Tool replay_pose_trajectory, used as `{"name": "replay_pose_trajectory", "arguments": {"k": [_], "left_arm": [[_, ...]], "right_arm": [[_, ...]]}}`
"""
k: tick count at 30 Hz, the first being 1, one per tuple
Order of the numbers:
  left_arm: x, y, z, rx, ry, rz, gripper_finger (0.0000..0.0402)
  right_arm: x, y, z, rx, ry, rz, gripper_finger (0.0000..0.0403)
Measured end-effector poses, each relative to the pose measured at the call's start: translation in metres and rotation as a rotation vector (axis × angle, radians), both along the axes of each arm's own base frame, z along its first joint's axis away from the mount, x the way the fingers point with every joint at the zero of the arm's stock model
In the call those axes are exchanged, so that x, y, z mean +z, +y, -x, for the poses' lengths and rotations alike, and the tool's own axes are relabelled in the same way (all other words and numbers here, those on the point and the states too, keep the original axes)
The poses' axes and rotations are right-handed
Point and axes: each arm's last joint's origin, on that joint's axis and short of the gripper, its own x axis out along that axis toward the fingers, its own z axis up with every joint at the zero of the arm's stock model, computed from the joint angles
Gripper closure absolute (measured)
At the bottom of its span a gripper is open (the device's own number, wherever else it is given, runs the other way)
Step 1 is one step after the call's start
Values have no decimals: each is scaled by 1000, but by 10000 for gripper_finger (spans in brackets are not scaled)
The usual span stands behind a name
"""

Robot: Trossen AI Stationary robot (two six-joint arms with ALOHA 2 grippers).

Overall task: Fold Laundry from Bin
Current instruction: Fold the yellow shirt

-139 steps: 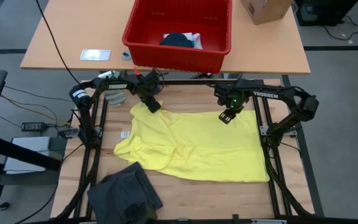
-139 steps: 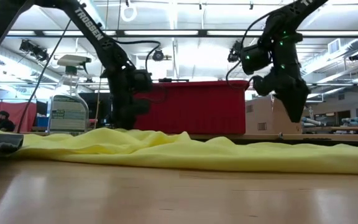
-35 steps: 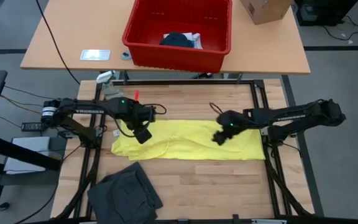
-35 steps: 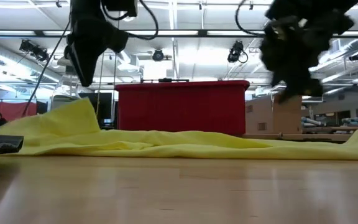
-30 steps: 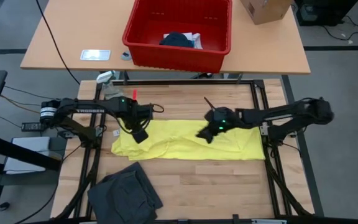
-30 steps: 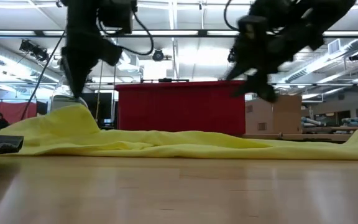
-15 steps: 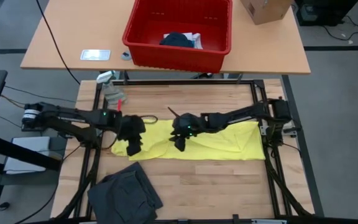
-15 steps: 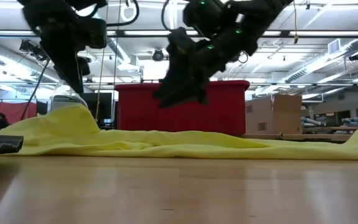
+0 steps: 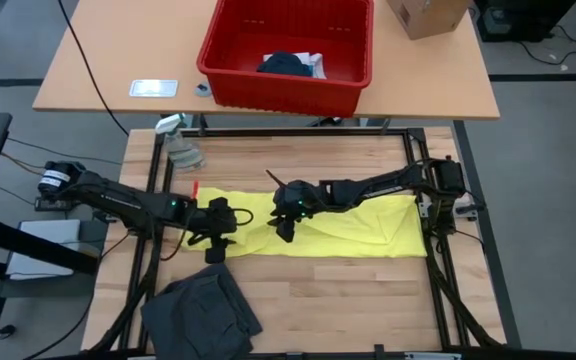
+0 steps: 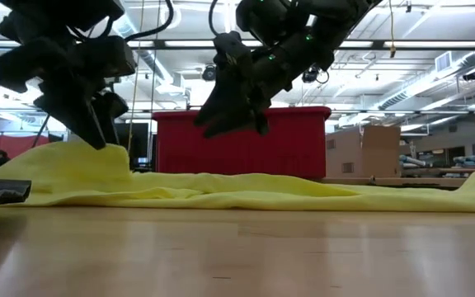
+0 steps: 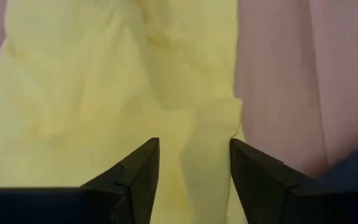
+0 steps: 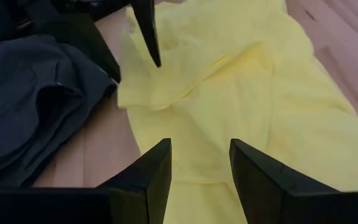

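Wooden table (image 9: 298,290) carries the yellow garment (image 9: 358,228), now folded into a long strip. My left gripper (image 9: 215,244) is above its left end with fingers apart around a raised fold, not clamped. My right gripper (image 9: 284,227) has swept to the middle, open and empty. Next comes the crosswise fold, I think. Dark grey garment (image 9: 200,312) waits near; the bin (image 9: 286,92) holds the rest.

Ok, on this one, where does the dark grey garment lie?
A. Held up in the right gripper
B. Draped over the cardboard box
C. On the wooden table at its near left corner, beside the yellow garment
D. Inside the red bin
C: in the high view the dark grey garment lies crumpled on the wooden table at its near left corner, just below the yellow garment.
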Motion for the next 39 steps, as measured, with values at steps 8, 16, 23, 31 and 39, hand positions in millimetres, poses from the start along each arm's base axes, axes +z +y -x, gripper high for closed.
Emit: {"name": "replay_pose_trajectory", "arguments": {"k": [8, 16, 23, 31, 39], "left_arm": [[-17, 0, -9, -56, 67, -56, 309], [11, 2, -19, 23, 33, -7, 397], [83, 0, -20, -26, 45, -28, 399], [107, 2, -6, 58, 177, 15, 400], [118, 1, -5, 128, 161, 62, 401]], "right_arm": [[0, -1, 0, -5, 0, 4, 234], [2, -11, -2, 31, -36, 1, 242], [12, -19, -8, 141, -184, 153, 242], [-8, -24, -26, 173, -303, 415, 226], [-51, -24, -34, 224, -240, 506, 203]]}}
